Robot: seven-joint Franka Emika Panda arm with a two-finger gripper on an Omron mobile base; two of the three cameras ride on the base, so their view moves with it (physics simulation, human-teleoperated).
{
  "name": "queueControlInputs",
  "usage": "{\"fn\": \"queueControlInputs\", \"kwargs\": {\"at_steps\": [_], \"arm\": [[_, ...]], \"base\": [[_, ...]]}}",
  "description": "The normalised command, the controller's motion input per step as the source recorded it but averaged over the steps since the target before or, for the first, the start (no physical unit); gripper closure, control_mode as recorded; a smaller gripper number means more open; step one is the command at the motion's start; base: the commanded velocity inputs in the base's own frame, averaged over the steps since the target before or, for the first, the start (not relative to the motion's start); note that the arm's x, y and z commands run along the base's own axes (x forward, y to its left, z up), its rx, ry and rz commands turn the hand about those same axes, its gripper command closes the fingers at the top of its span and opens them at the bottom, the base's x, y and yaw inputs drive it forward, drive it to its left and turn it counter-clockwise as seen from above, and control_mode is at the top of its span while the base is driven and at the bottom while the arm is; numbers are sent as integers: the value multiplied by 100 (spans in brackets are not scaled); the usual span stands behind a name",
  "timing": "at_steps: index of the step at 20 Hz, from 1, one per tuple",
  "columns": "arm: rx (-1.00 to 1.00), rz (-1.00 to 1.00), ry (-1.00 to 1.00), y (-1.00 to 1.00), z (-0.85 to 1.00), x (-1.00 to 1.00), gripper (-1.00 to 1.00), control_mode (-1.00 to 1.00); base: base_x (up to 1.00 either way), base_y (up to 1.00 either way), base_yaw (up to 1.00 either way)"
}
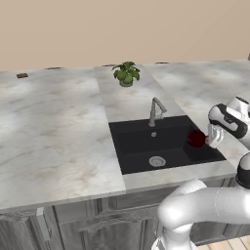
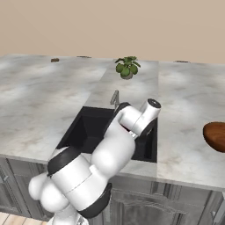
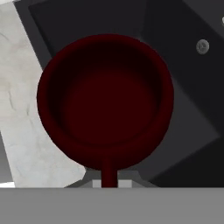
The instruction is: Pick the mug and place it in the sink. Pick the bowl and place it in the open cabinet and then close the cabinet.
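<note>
**Over the right end of the sink, the mug hung from a closed gripper**

Across the middle of the marble surface (image 1: 53,132) lay the black sink (image 1: 141,146), its long axis running left to right as the base cameras saw it, with the silver faucet (image 1: 155,111) at its back edge and the round drain (image 1: 156,161) near the front. The white arm reached in from the right of the left base view, and its gripper (image 1: 207,140) sat over the right end of the basin, clamped shut on the mug (image 1: 196,138). The small dark red mug hung just left of the gripper there, above the sink floor and seemingly not touching it; how far it stood clear, the pictures did not settle.

The hand view looked straight down into the mug's (image 3: 105,94) open mouth, with a slim dark red part, likely the handle, running down toward the fingertips. Black basin showed beyond it to one side and pale marble to the other, so the mug lay close to the sink's rim. My reading is that a straight lowering and release would land it inside the basin, though with little margin on the rim side.

The right base view gave what the others lacked: the brown bowl (image 2: 216,136) resting on the surface well to the right of the sink, cut by the frame edge. In that view the arm's own bulk hid the mug. A small potted plant (image 1: 126,73) stood behind the faucet.
</note>
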Motion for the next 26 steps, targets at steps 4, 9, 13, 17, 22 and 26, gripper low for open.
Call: {"fn": "queueControlInputs", "kwargs": {"at_steps": [4, 9, 13, 17, 22, 26], "arm": [[4, 0, 0, 30, 0, 9, 100, -100], [12, 0, 0, 17, -2, 7, 100, -100], [9, 0, 0, 6, -6, 9, 100, -100], [0, 0, 0, 13, -6, 17, 100, -100], [-3, 0, 0, 29, -5, 20, 100, -100], [-5, 0, 0, 31, -14, 4, 100, -100]], "base": [[0, 0, 0], [0, 0, 0], [0, 0, 0], [0, 0, 0], [0, 0, 0], [0, 0, 0]]}}
